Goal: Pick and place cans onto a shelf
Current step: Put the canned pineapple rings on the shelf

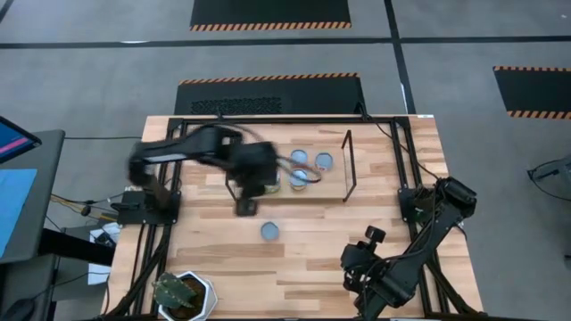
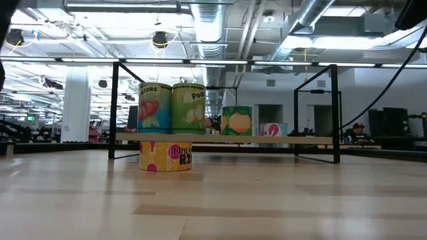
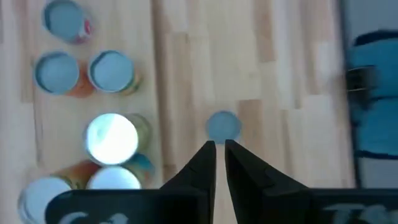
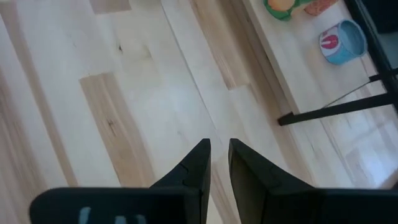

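Several cans [image 1: 302,159] stand upright on the shelf [image 1: 332,184], a low wooden board with black wire ends; the low view shows their green, blue and orange sides [image 2: 188,107]. One yellow can with a pale-blue top [image 1: 269,231] stands on its base on the table in front of the shelf [image 2: 165,157] [image 3: 222,125]. My left gripper [image 1: 245,207] hangs shut, high above the table by the shelf's left end, pointing steeply down; its tips [image 3: 219,149] hold nothing. My right gripper [image 1: 355,263] waits part open above the near right of the table [image 4: 219,149].
A white hexagonal pot with a green plant [image 1: 183,294] stands at the table's near left corner. Black frame bars [image 1: 393,134] run along the table's edges. The shelf's wire end [image 4: 323,111] stands beyond my right gripper. Bare wood lies between the lone can and the right arm.
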